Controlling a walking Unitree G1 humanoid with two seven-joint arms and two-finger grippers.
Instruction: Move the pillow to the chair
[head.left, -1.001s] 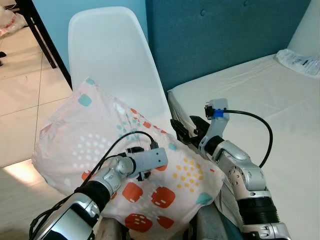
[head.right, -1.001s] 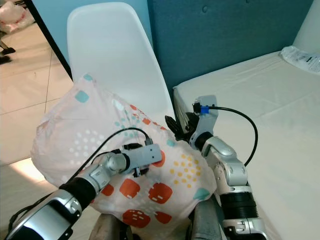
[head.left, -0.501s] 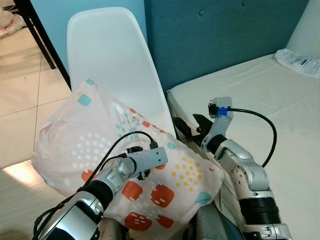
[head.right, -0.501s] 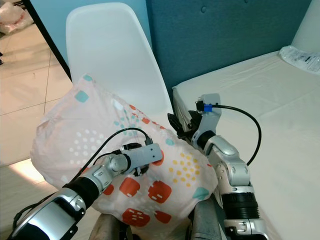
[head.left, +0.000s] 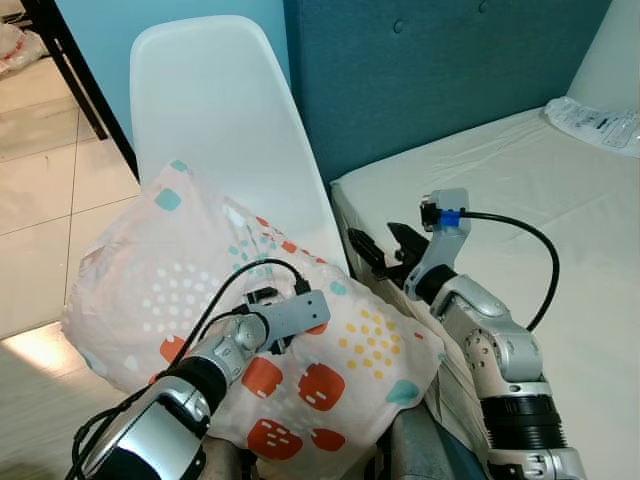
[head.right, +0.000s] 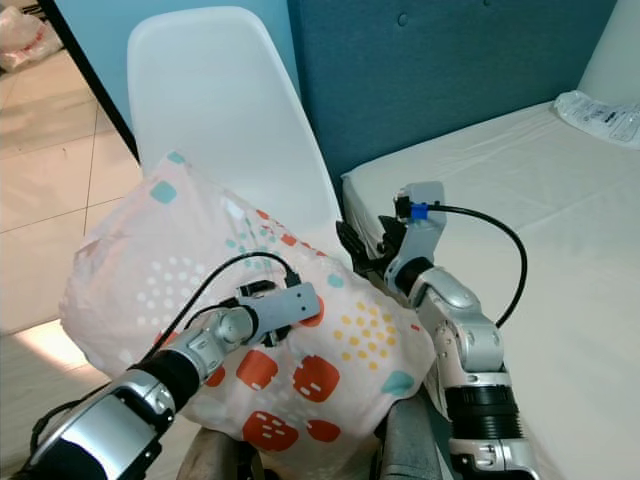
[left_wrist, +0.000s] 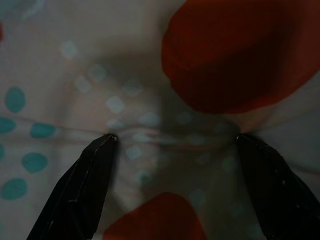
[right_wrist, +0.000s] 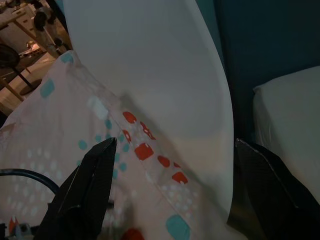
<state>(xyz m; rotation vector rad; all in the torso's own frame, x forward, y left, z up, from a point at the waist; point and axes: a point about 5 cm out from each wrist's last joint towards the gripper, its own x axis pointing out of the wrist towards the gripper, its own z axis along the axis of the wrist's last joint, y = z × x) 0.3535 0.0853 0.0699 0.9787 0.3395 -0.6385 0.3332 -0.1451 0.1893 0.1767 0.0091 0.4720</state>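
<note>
The pillow (head.left: 230, 330) lies on the chair (head.left: 215, 120), slumped against its white back, directly under the left gripper (left_wrist: 172, 142), whose spread fingers press into the fabric without pinching it. The right gripper (head.left: 380, 245) hovers released just past the pillow's edge, beside the bed (head.left: 540, 200). The pillow looks light, soft and saggy; a bunched corner or seam seems the surest hold.

Home bedroom: bed (head.left: 560, 190) with teal padded headboard (head.left: 430, 70), tiled floor (head.left: 40, 220).
</note>
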